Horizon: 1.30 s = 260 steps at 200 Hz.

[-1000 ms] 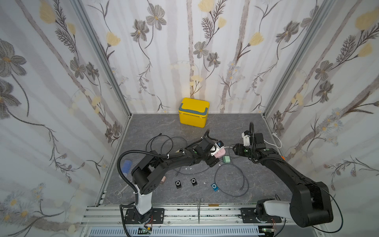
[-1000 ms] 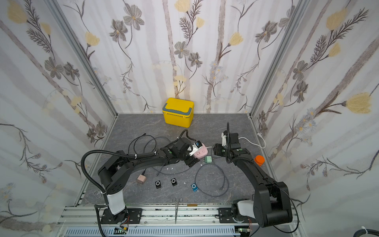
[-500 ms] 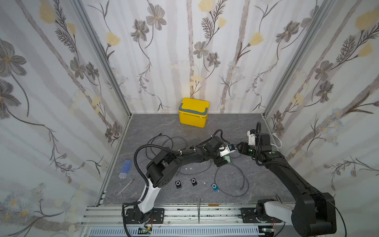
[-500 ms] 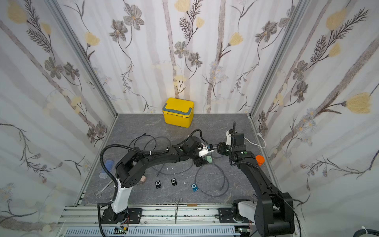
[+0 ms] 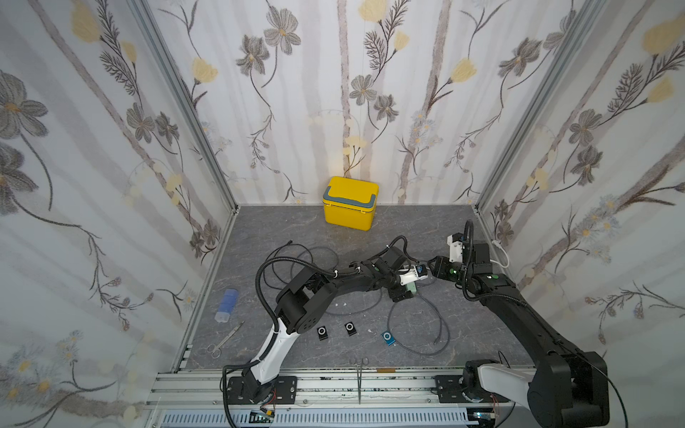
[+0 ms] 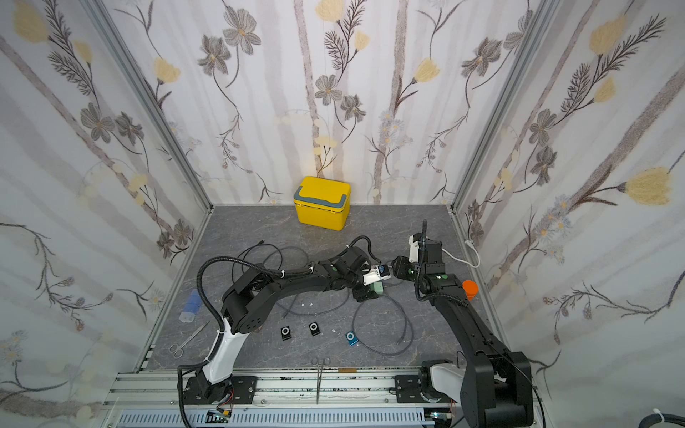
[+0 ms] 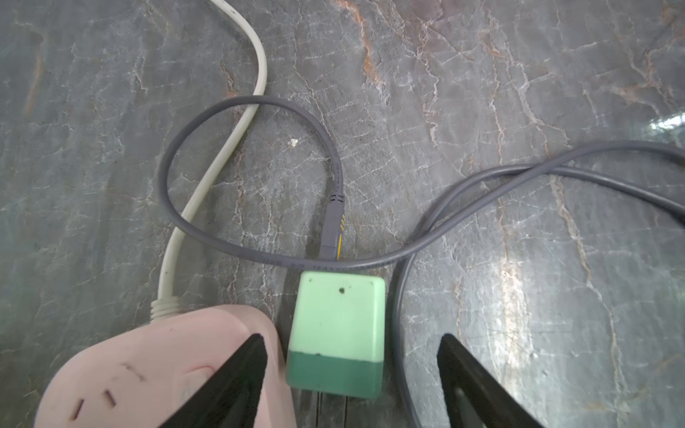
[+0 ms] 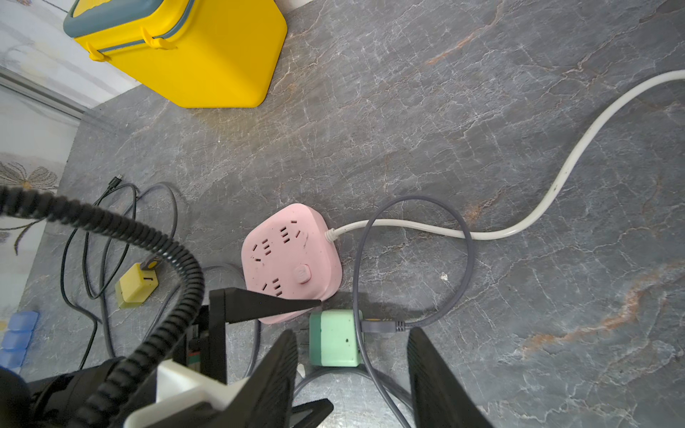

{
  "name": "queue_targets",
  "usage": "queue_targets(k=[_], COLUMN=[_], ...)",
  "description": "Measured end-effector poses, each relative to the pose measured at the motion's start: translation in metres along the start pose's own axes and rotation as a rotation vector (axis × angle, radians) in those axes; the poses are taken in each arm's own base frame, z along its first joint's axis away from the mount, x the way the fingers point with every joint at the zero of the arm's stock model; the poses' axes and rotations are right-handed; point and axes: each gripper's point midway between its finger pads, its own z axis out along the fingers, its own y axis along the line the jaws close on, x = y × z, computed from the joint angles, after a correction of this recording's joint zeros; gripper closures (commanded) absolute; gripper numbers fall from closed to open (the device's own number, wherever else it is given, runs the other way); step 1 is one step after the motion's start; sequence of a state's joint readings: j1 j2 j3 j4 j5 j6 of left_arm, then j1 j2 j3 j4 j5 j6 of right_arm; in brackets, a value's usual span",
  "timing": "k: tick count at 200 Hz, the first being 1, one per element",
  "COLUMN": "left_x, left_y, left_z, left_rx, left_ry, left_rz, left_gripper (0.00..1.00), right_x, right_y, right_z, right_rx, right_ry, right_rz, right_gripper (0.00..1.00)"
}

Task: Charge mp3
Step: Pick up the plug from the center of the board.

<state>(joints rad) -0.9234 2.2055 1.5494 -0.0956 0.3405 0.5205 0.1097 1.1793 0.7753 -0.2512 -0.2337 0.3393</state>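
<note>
My left pincer (image 7: 350,337), open, straddles the green charger (image 7: 337,318) from 9 o'clock | my right pincer (image 8: 352,329), open and empty, hovers at its 2 o'clock | grey cable (image 7: 333,222) plugged in

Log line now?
left gripper open over green charger | right gripper open | green charger unplugged beside pink power strip | gray cable attached

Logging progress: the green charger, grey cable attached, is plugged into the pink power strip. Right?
No. The green charger lies unplugged beside the pink power strip, prongs bare; the right wrist view shows it. The grey cable is attached.
</note>
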Motion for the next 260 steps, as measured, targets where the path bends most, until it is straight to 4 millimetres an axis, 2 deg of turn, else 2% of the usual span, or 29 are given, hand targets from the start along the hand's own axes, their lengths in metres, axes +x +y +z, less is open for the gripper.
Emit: queue_targets(k=[57,97,122,158,184,234,260], left_x=[0.009,0.016,0.018,0.019,0.013,-0.023,-0.024], left_y=[0.002,0.007,0.008,0.009,0.01,0.018,0.017], left_z=[0.016,0.015,0.012,0.009,0.0,-0.038,-0.046], left_rx=[0.015,0.01,0.022,0.005,-0.007,-0.06,-0.072], left_ry=[0.036,0.053,0.041,0.029,0.023,-0.054,-0.057], left_rz=[-0.035,-0.057,-0.08,-0.084,-0.097,-0.081,-0.08], left_gripper=[0.34,0.5,0.65,0.7,0.73,0.76,0.78], right_x=[-0.001,-0.001,0.014,0.021,0.028,0.041,0.052], right_y=[0.001,0.003,-0.001,-0.001,0.001,0.006,0.01], right_z=[-0.005,-0.006,-0.002,0.0,0.001,0.01,0.017], right_rx=[-0.005,-0.014,-0.013,-0.024,-0.046,-0.093,-0.11], right_ry=[-0.014,-0.024,0.012,0.03,0.047,0.085,0.127], right_rz=[-0.003,0.001,0.018,0.026,0.036,0.052,0.047], right_gripper=[0.51,0.51,0.51,0.5,0.51,0.51,0.5])
